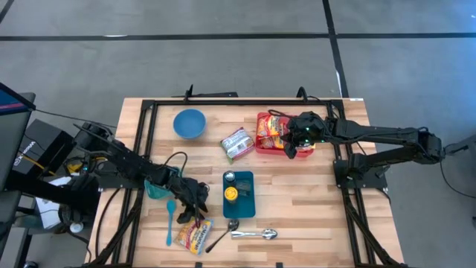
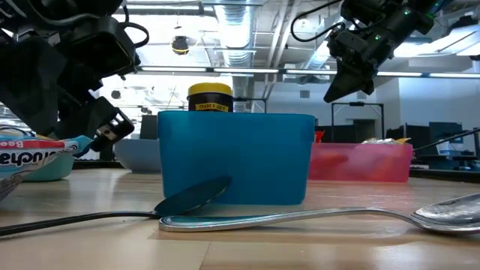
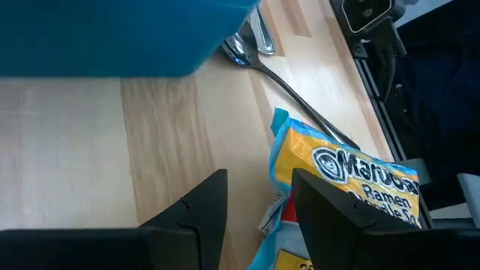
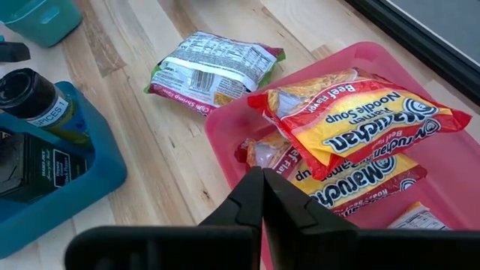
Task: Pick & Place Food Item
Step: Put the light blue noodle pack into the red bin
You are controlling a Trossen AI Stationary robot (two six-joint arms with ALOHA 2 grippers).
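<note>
The left gripper (image 1: 195, 207) hung low over the near-left part of the wooden slatted table (image 1: 312, 201), its fingers (image 3: 196, 206) half spread and empty, just short of a yellow-and-orange packet of ramen noodles with a blue edge (image 1: 194, 235) that lay flat on the boards. It looked to me like the approach step of the pick: nothing was grasped yet, and the packet sat slightly to one side of the gap between the fingers. The next move, I judged, called for shifting over the packet's edge, dropping onto it and closing before lifting. The likely destination was the shallow pink plastic tray (image 1: 262, 146) at the far right, which already held red-and-yellow noodle packets (image 4: 352, 120). The right gripper (image 1: 292, 149) hovered over that tray with its fingers clenched shut on nothing. A dark-handled metal spoon (image 1: 222, 235) lay just beside the packet, close enough to be nudged. A teal plastic spoon (image 1: 170, 220) lay on its other side. Between packet and tray stood a blue rectangular bin (image 1: 239, 195) with a yellow-capped spice jar (image 1: 231, 194), something the carry would have to clear. A silvery-green snack packet (image 1: 236, 144) lay near the tray too.
</note>
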